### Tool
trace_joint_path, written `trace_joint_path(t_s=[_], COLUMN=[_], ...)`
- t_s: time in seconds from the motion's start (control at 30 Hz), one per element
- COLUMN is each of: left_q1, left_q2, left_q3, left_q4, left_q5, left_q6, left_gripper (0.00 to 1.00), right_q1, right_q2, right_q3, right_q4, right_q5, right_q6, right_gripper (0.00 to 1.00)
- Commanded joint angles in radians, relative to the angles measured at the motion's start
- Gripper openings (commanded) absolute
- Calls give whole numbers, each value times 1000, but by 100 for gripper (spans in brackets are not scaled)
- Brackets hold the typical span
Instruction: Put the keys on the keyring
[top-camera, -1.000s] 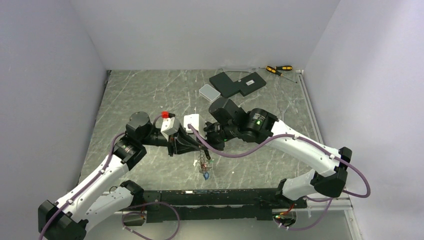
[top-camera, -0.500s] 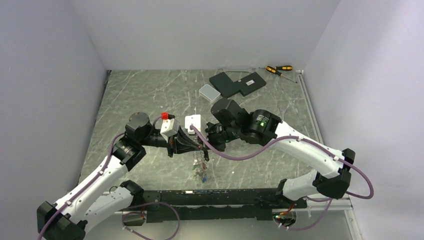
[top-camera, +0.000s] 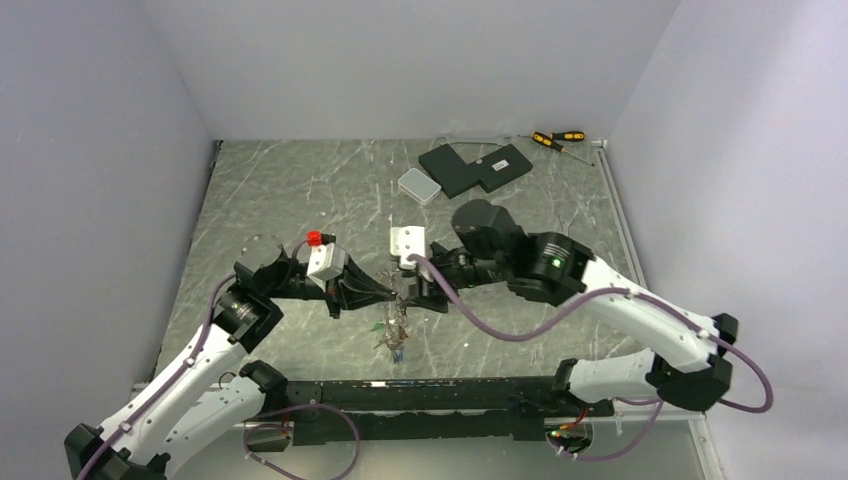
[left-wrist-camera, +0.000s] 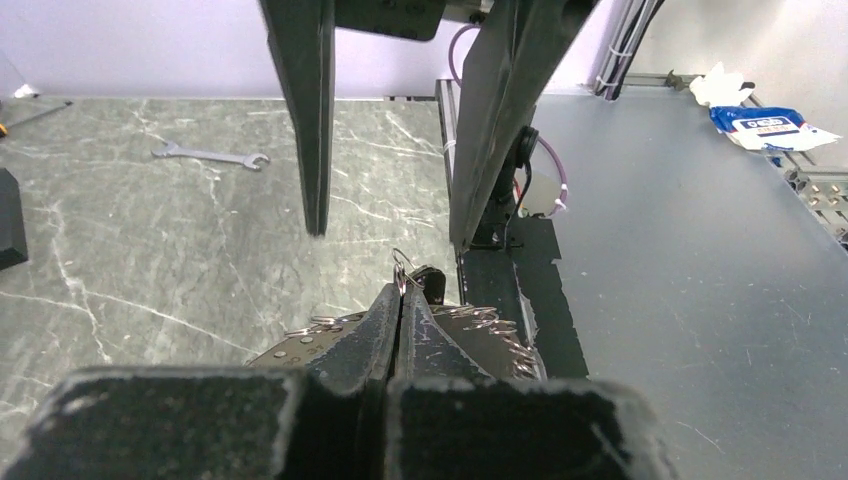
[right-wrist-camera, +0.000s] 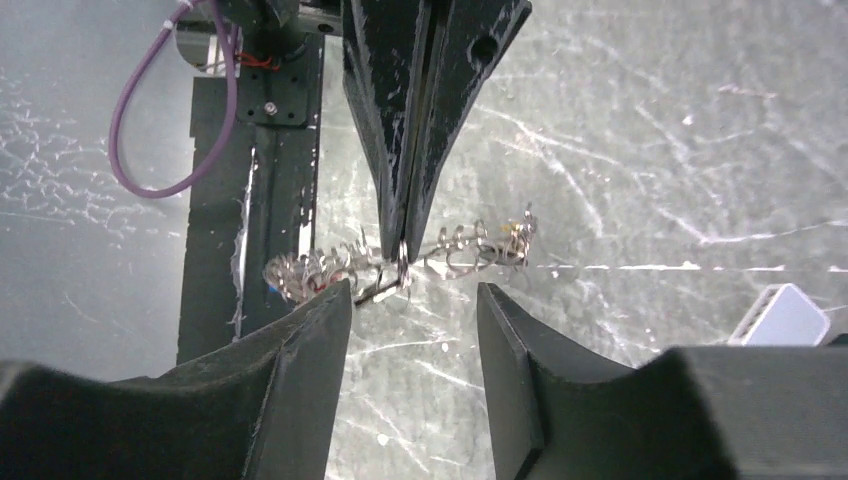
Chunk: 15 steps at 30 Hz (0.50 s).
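Left tool (left-wrist-camera: 400, 300) is pinched fully shut on the keyring (left-wrist-camera: 300, 345). The flat silver ring with the little holes sticks out on either side of its fingers, and a small wire loop (left-wrist-camera: 403, 266) pokes up right at the tips. The whole bunch looks lifted off the tabletop (top-camera: 300, 190), with the keys (top-camera: 397, 340) dangling underneath, a blue one lowest. Right tool (right-wrist-camera: 415, 292) faces it head-on, jaws standing apart with nothing in them. Its fingertips sit just short of the bunch, one on each side of the left tool's tips. Can't tell if they touch it.
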Motion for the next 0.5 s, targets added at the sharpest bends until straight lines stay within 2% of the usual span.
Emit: trace_joint_path(t_s=[0.0, 0.27, 0.47], left_q1=[4, 14, 19], left_q2=[-39, -64, -80], left_q3=[2, -15, -27], left_q4=[98, 157, 184], left_q5=[-18, -17, -21], left_q6=[-33, -74, -93], left_gripper=[0, 0, 0], right_q1=[2, -24, -24], right_q2=[-156, -205, -199], right_q3=[-79, -171, -217], right_q4=[192, 306, 377], right_q5=[-12, -81, -75], right_q6=[6, 70, 105], right_gripper=[54, 52, 44])
